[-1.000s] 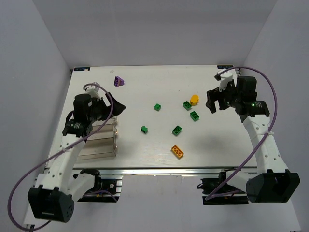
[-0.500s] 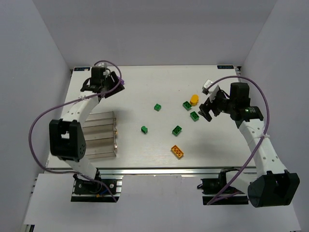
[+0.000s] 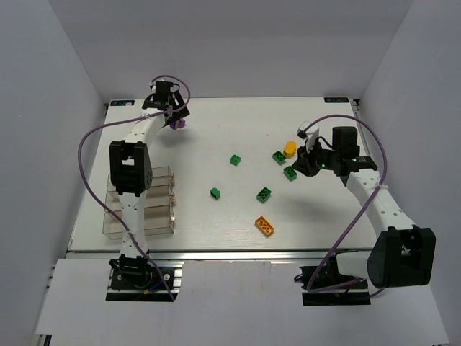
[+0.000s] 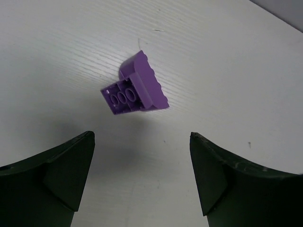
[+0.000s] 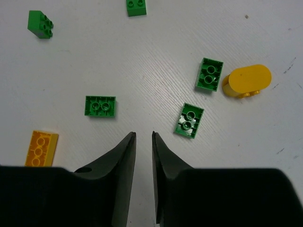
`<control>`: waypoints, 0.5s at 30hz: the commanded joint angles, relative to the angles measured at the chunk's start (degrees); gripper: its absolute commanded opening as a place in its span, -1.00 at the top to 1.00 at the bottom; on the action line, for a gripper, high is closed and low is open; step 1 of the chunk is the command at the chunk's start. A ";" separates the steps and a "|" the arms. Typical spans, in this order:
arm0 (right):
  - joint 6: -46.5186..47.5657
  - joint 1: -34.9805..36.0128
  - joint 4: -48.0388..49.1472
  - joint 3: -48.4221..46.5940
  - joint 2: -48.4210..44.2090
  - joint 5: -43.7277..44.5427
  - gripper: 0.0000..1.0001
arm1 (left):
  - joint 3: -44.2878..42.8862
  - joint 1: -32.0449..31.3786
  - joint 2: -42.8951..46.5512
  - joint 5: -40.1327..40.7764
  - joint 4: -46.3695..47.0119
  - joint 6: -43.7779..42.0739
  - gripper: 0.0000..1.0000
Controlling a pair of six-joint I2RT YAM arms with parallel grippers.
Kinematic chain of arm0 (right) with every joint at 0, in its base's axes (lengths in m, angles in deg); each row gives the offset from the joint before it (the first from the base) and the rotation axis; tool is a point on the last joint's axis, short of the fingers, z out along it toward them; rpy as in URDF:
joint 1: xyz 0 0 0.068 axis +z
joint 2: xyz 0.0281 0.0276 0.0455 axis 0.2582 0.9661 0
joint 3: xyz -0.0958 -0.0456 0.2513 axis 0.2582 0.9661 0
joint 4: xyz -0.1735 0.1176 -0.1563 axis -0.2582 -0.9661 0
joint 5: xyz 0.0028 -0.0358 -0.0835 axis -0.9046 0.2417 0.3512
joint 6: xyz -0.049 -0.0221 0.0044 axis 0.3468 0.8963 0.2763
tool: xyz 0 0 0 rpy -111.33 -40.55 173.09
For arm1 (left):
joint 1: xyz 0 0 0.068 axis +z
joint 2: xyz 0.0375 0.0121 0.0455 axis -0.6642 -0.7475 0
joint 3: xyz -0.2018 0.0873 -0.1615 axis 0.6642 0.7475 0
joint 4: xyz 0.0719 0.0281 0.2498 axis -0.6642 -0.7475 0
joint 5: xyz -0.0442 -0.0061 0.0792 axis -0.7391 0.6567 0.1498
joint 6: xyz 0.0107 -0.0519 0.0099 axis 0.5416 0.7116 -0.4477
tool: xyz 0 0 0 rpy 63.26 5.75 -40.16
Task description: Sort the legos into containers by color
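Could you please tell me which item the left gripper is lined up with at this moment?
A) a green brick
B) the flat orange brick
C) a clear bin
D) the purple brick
D: the left wrist view shows the purple brick lying free just ahead of the left gripper, whose jaws stand wide open.

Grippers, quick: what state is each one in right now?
Left gripper: open, empty; the purple brick lies loose ahead of it.
Right gripper: nearly closed, holding nothing.
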 commanded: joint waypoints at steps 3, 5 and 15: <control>-2.23 0.31 4.39 0.99 1.09 -0.76 0.45 | -6.33 -0.32 -2.39 5.73 -2.38 -0.32 -0.82; -2.50 0.40 4.83 1.25 1.45 -0.76 0.42 | -6.60 -0.32 -3.18 5.12 -0.88 -1.98 -0.82; -3.90 0.22 5.89 2.14 2.15 -0.06 0.34 | -6.34 -0.32 -5.03 -1.21 6.85 -15.25 -0.81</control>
